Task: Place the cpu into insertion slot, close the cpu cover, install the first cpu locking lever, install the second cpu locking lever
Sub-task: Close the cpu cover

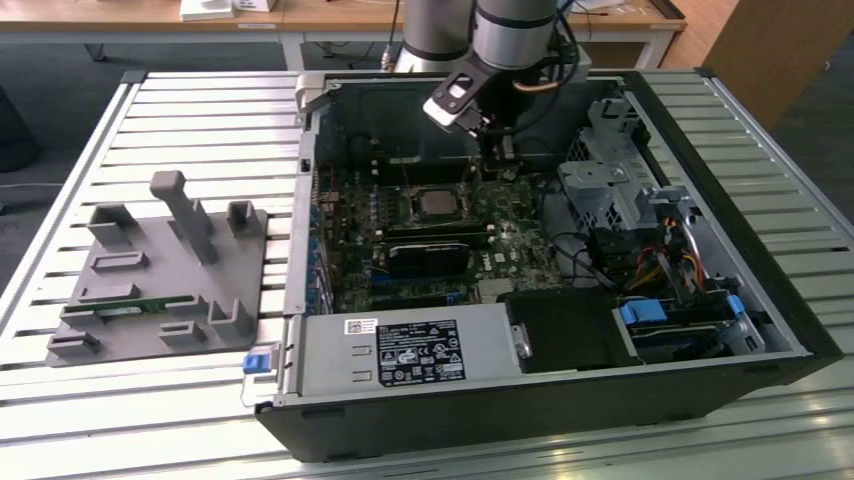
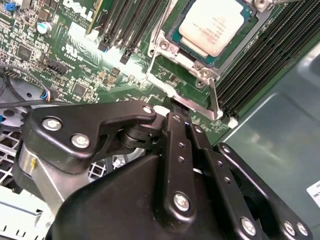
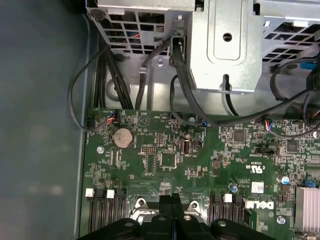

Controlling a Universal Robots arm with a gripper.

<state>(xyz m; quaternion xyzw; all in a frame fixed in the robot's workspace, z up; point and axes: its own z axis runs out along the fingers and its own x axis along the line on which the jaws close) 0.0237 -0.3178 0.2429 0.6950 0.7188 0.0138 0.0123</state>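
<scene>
**Robotics lab bench set up for computer assembly**

A robot arm (image 1: 494,30) is hanging over an open desktop computer case (image 1: 534,410) that is lying on its side on a worktable of aluminium slats (image 1: 200,110), its motherboard (image 3: 200,165) and cpu (image 2: 215,27) showing bare. A grey parts fixture (image 1: 147,270) is sitting beside the case, and wooden desks (image 1: 334,15) are standing behind on a dark floor (image 1: 40,60)

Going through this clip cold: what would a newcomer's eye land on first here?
The open computer case on the slatted table draws the eye first, the arm reaching into it from above. In the second wrist view the pale cpu lies in the silver-rimmed insertion slot on the green board, with the black gripper, fingers together, at the slot's edge. A grey holder stands on the exterior view's left.
</scene>
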